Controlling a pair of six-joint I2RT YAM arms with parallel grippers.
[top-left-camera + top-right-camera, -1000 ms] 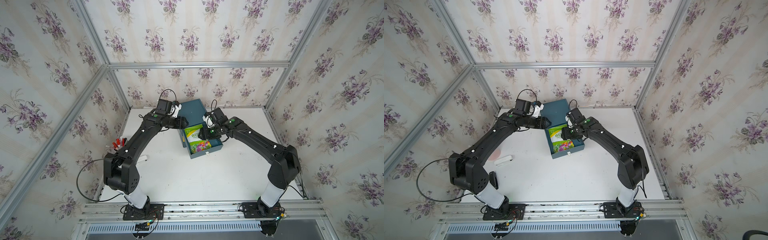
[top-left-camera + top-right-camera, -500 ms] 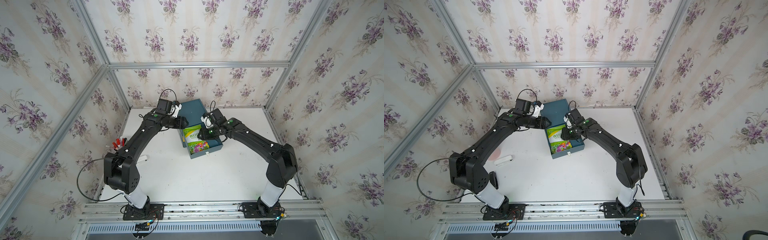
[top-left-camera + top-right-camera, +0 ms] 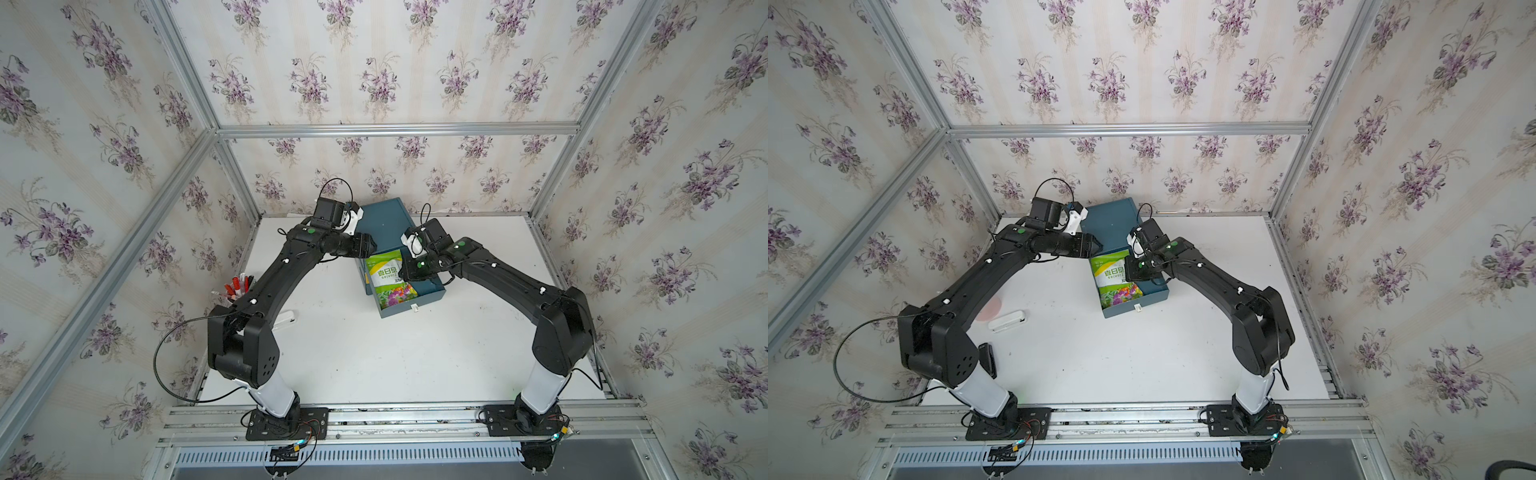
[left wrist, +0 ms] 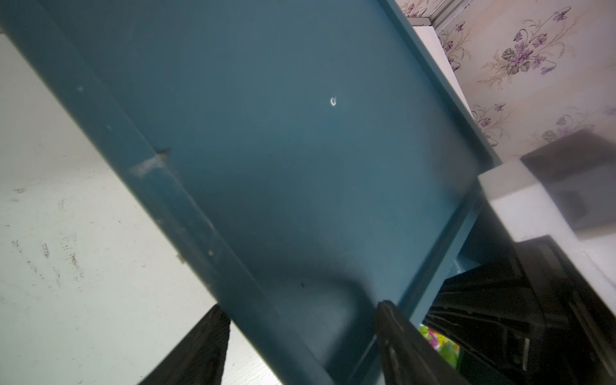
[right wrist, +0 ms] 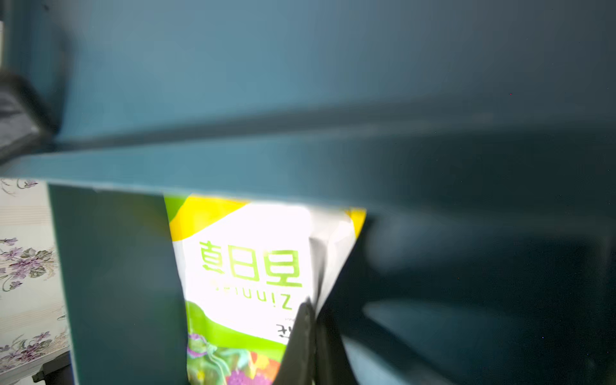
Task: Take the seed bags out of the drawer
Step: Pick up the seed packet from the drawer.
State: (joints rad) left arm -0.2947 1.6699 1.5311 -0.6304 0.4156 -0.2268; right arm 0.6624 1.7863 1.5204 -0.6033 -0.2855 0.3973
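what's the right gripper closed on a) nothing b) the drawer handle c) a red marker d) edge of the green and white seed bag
d: the right wrist view shows the right gripper shut on the edge of the seed bag, which lies in the drawer.

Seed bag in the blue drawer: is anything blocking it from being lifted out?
Nothing lies over it. The right pincer pinches the seed bag by its edge; the drawer is open on top. Only its far end seems tucked under the cabinet front.
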